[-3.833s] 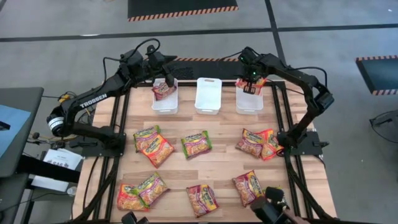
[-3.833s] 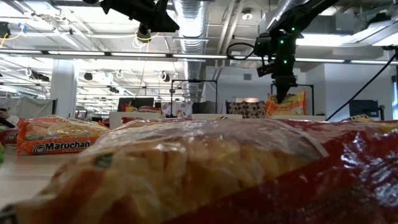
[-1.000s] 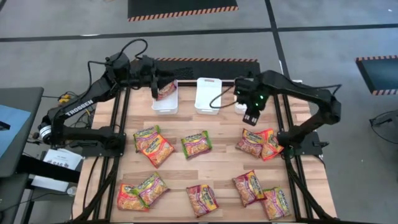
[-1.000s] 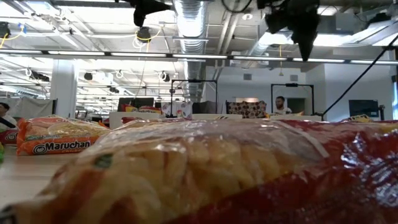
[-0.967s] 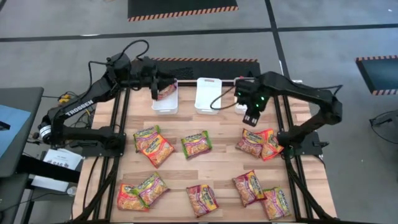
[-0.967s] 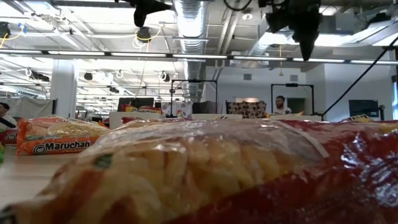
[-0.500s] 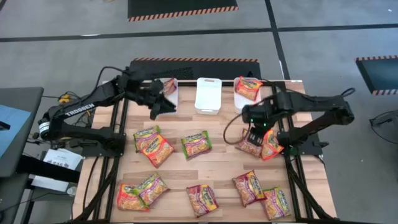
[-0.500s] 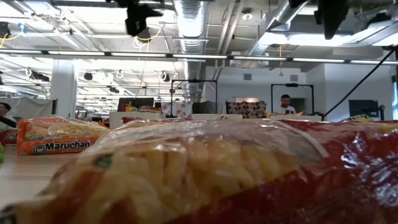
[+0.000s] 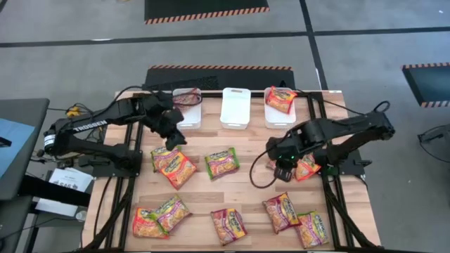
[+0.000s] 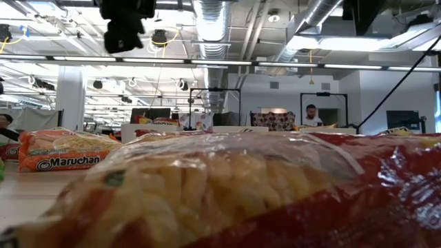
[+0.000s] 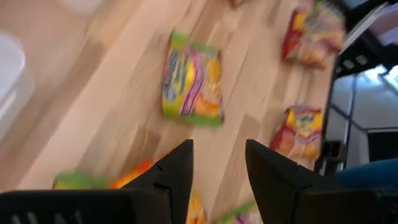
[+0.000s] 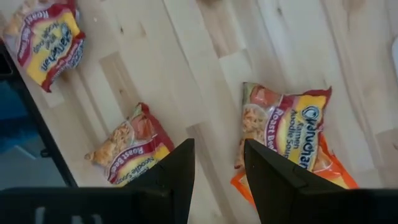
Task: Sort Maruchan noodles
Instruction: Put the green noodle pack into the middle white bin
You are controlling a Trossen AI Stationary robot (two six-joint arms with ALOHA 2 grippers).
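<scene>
Left pincer [image 9: 171,135] open, empty, over packets [image 9: 173,163] | right pincer [image 9: 281,169] open, empty, above packet pair [image 9: 304,169] | noodles scattered across counter [image 9: 246,176]; two already in bins [image 9: 281,107].

Left arm reaches in from its side, elbow bent, left end effector [image 9: 171,132] pointing down, fingers [image 11: 176,171] parted with nothing between them. Right arm folds back toward centre, right end effector [image 9: 283,171] low, fingers [image 12: 177,168] also apart and empty. Height of either end effector above the table is hard to judge, probably hovering.
</scene>
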